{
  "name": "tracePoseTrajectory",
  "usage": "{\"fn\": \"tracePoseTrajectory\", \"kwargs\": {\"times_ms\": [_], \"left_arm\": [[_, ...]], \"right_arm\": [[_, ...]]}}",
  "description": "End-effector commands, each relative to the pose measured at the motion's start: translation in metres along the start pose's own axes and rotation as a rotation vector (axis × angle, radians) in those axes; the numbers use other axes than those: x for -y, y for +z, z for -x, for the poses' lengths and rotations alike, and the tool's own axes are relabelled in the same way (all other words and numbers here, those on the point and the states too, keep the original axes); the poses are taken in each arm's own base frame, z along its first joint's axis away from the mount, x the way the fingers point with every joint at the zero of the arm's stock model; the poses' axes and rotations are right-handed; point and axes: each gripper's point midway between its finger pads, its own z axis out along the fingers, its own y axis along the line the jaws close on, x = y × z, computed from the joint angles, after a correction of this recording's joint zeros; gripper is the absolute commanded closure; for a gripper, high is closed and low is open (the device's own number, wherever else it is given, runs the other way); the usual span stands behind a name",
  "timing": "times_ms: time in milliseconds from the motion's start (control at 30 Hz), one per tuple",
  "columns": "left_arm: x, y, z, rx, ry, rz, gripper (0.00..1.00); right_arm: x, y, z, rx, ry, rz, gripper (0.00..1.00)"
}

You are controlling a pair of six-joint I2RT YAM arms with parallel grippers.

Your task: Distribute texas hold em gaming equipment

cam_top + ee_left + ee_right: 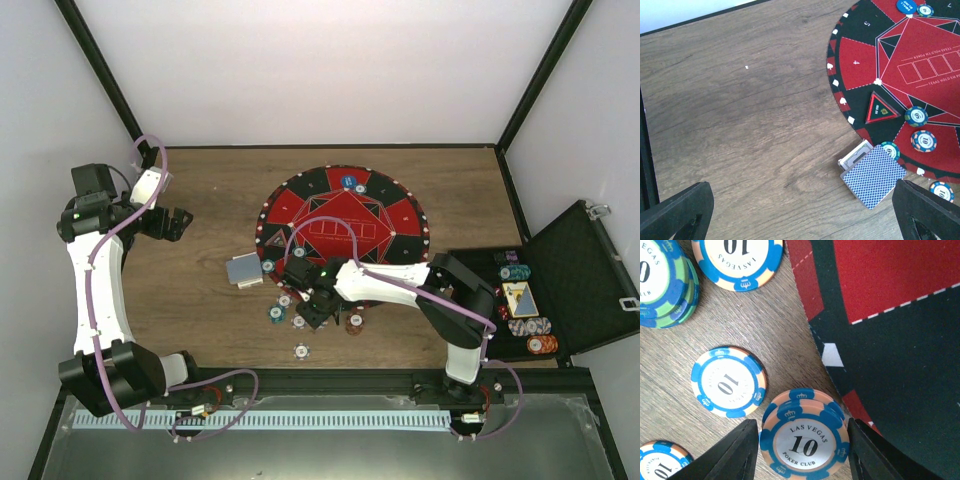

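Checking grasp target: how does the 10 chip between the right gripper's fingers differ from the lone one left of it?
The chip inside the right gripper tops a small stack, another rim showing under it; the lone chip lies single. The stacked chip's 10 reads upright in the wrist view; the lone chip's is turned sideways. Both are blue-and-peach striped, on the wood.
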Motion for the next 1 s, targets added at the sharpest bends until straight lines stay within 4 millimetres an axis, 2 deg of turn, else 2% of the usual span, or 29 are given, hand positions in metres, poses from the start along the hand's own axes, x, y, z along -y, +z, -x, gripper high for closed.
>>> {"fn": "tracePoseTrajectory", "kwargs": {"times_ms": [0,300,433,700,867,967], "left_arm": [[0.001,-0.007,0.003,0.019,0.022,0.007,0.0],[0.0,-0.007,0.005,0.021,0.021,0.007,0.0],[0.0,-0.007,0.004,0.02,0.019,0.005,0.0],[-0.001,-0.007,0.004,0.02,0.018,0.006,0.0],[0.0,-0.006,0.004,0.018,0.016,0.003,0.0],[0.0,-0.004,0.002,0.016,0.012,-0.004,0.0]], "right_arm": [[0.002,0.004,-0.003,-0.008,-0.01,-0.011,0.51],[0.003,0.002,-0.003,-0.006,-0.01,-0.017,0.71],[0.0,-0.013,0.006,0.022,-0.011,-0.006,0.74],[0.001,-0.049,0.028,0.091,-0.007,-0.013,0.75],[0.021,-0.065,0.047,0.131,0.036,-0.038,0.75],[0.052,-0.077,0.072,0.186,0.091,-0.076,0.75]]}}
